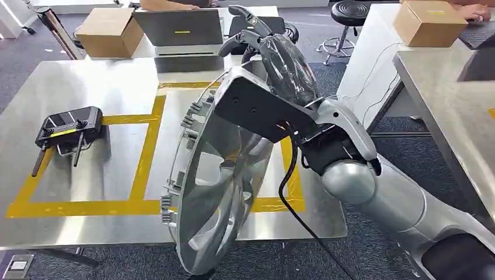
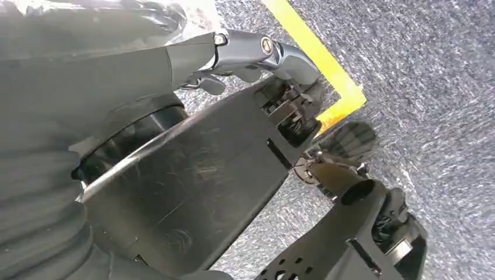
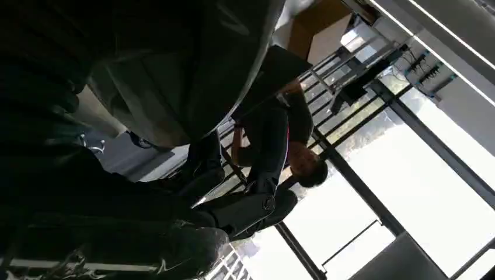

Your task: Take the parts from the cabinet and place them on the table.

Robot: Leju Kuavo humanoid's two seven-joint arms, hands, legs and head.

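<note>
A large grey wheel cover [image 1: 216, 186] stands tilted on edge over the front of the steel table [image 1: 105, 87], its lower rim hanging past the table's front edge. My right hand [image 1: 260, 41], wrapped in a dark plastic sleeve, grips the cover's upper rim, with a black plate on the wrist in front of it. In the right wrist view the cover [image 3: 175, 70] is a dark curved surface close to my right hand [image 3: 192, 227]. My left hand [image 2: 262, 76] hangs over the carpet floor, holding nothing, fingers loosely apart.
A black remote controller [image 1: 67, 128] lies across the back-left corner of the left yellow-taped box [image 1: 146, 151]. Cardboard boxes [image 1: 108, 32] [image 1: 429, 22] and a laptop [image 1: 178, 29] sit behind. Another steel table [image 1: 461, 116] stands at the right, and a stool [image 1: 349, 14] behind. A person [image 3: 280, 134] is seated beyond.
</note>
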